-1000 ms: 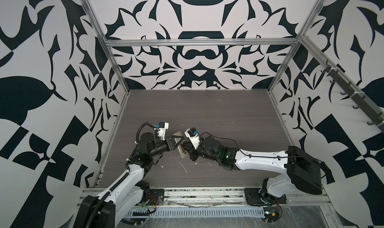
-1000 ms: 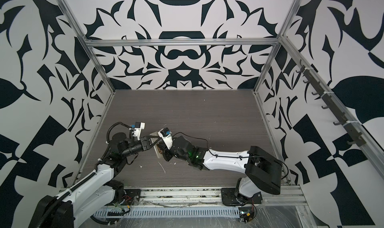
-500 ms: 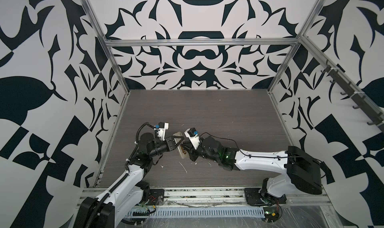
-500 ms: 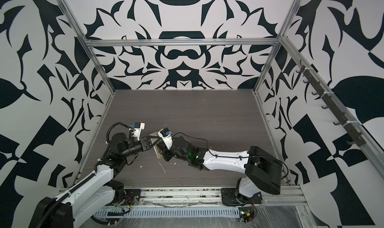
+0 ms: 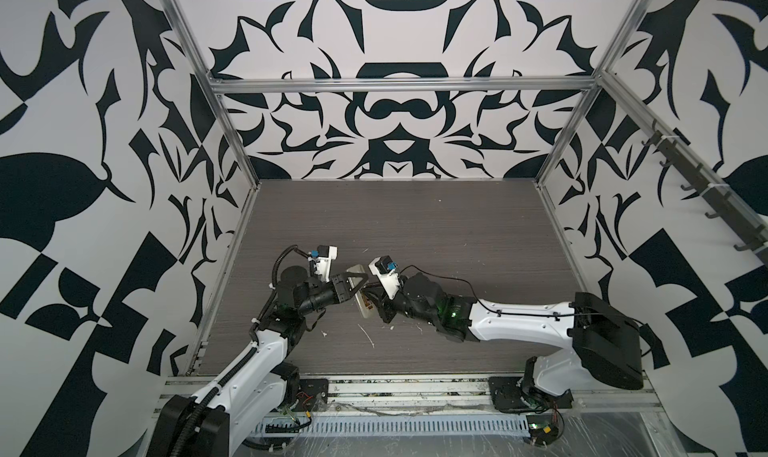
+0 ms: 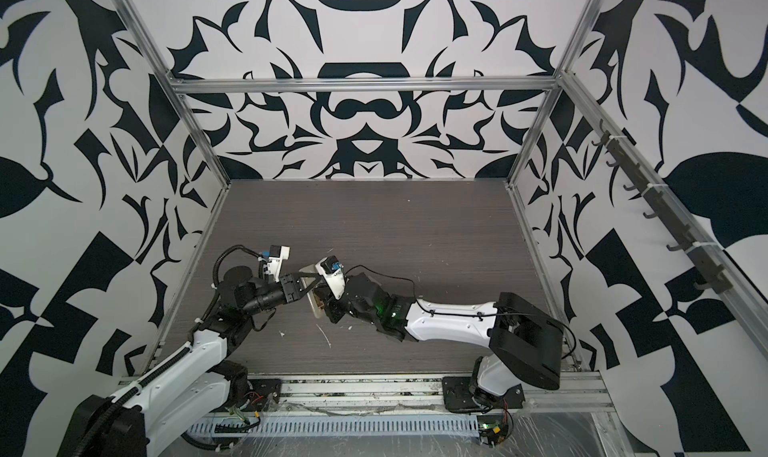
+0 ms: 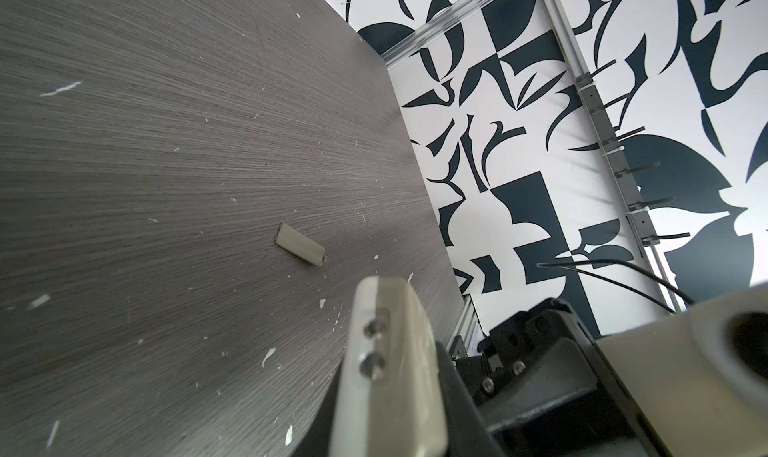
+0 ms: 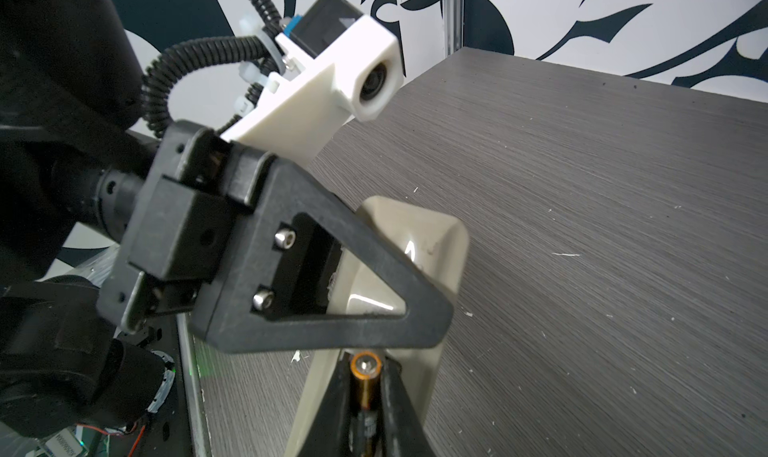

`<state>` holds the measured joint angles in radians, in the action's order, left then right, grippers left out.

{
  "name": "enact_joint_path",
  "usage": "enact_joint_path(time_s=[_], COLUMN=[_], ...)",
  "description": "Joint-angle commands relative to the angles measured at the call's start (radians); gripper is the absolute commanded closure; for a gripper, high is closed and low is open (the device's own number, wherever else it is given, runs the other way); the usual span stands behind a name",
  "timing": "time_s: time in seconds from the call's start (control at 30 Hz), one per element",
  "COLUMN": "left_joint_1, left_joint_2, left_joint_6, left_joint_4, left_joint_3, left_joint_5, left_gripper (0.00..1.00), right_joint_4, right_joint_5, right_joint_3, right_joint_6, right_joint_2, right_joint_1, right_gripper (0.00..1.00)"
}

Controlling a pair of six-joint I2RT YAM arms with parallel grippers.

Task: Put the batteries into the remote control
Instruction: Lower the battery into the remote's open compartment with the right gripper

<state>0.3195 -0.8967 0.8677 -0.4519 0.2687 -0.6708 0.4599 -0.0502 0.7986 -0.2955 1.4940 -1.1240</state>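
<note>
The left end effector (image 5: 358, 286) is pressed together on the remote control (image 8: 419, 226), holding it tilted with its beige back turned toward the right end effector (image 8: 365, 367). The right one pinches a battery (image 8: 365, 396) between its fingers, gold-banded end leading, against the remote's back just short of the left one's black finger. The step in hand looks like seating this battery in its bay. It is best kept in line with the remote's long axis, pushing the leading end against its contact first, then pressing the other end down. The pinch should loosen only once the battery sits flat, while the left grip braces against the push. The left finger crowds the spot right ahead of the battery, leaving little room. Beyond the left end effector a small beige piece (image 7: 301, 245), perhaps the cover, lies on the table (image 5: 415, 226), with white scraps (image 5: 368, 335) below both end effectors. No second battery shows.
</note>
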Motion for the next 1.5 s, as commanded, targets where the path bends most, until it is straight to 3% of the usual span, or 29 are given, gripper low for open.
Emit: enact_joint_path(time_s=[0.0, 0.37, 0.57, 0.8, 0.93, 1.1, 1.3, 1.47], left_joint_1=[0.001, 0.002, 0.002, 0.001, 0.001, 0.003, 0.013, 0.044], left_joint_2=[0.019, 0.027, 0.021, 0.026, 0.035, 0.025, 0.015, -0.01], left_joint_6=[0.0, -0.001, -0.011, -0.015, -0.035, -0.033, -0.033, -0.039], left_joint_4=[-0.019, -0.014, 0.005, 0.035, 0.074, 0.07, 0.053, 0.043], left_joint_3=[0.024, 0.023, 0.024, 0.04, 0.048, 0.05, 0.043, 0.045], left_joint_5=[-0.016, -0.013, -0.015, -0.02, -0.019, -0.035, -0.051, -0.055], left_gripper=[1.0, 1.0, 1.0, 1.0, 1.0, 1.0, 1.0, 1.0], right_joint_4=[0.011, 0.012, -0.088, -0.374, -0.598, -0.889, -0.918, -0.921], right_joint_5=[-0.04, -0.016, 0.051, 0.032, 0.052, 0.071, 0.092, 0.12], right_joint_3=[0.019, 0.025, 0.101, 0.24, 0.327, 0.483, 0.507, 0.523], right_joint_6=[0.002, 0.003, 0.065, 0.225, 0.41, 0.634, 0.768, 0.802], right_joint_2=[0.0, -0.002, -0.062, -0.131, -0.173, -0.109, -0.078, -0.038], right_joint_1=[-0.002, -0.001, -0.002, -0.003, -0.003, -0.003, -0.002, -0.003], right_gripper=[0.8, 0.76, 0.63, 0.54, 0.53, 0.55, 0.58, 0.51])
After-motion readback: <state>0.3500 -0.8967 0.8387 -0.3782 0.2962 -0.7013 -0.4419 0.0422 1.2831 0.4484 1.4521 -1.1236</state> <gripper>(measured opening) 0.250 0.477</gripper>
